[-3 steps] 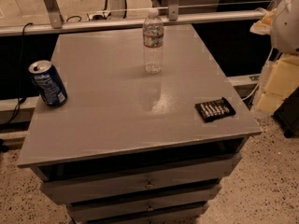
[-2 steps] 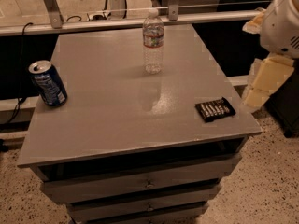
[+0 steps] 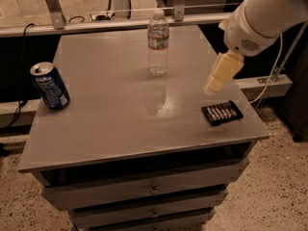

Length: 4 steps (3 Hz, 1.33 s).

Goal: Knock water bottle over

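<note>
Bottle (image 3: 158,44) upright near back edge, can (image 3: 49,86) at left edge; gripper (image 3: 220,75) hovers by right edge, apart from bottle, fully open.

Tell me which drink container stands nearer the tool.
The clear water bottle with the white cap, at the back centre of the table. The tool hovers over the right side; the blue can sits at the far left edge.

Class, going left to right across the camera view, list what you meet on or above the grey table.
Blue soda can → clear ribbed plastic water bottle with white cap → small black object → cream gripper, hovering over the table's right side.
</note>
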Available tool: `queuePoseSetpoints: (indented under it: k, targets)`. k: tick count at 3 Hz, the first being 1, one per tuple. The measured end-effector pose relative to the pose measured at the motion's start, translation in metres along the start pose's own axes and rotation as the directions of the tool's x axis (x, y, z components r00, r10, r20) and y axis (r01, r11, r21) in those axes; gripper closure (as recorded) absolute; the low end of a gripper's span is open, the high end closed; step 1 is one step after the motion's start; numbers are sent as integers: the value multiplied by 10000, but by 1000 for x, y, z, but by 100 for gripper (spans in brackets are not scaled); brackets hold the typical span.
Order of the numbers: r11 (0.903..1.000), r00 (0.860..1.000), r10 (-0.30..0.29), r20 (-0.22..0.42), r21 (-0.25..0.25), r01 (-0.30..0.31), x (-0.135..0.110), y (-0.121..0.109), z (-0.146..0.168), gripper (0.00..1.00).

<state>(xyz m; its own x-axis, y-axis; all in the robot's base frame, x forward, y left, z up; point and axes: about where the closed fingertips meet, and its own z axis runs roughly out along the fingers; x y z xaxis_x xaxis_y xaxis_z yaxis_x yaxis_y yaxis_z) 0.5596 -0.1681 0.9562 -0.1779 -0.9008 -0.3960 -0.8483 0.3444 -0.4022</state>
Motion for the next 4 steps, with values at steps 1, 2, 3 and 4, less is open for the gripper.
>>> queuePoseSetpoints:
  k: [1, 2, 3, 4]
  targets:
    - [9989, 9921, 460, 1165, 74, -471, -28, -22, 38, 0]
    - [9950, 9611, 989, 2578, -129, -990, -58, -41, 68, 0]
    - [9890, 9154, 1475, 3746, -681, -1315, -88, -51, 89, 0]
    - [9841, 8680, 1746, 4648, -1123, -1378, -116, -52, 105, 0]
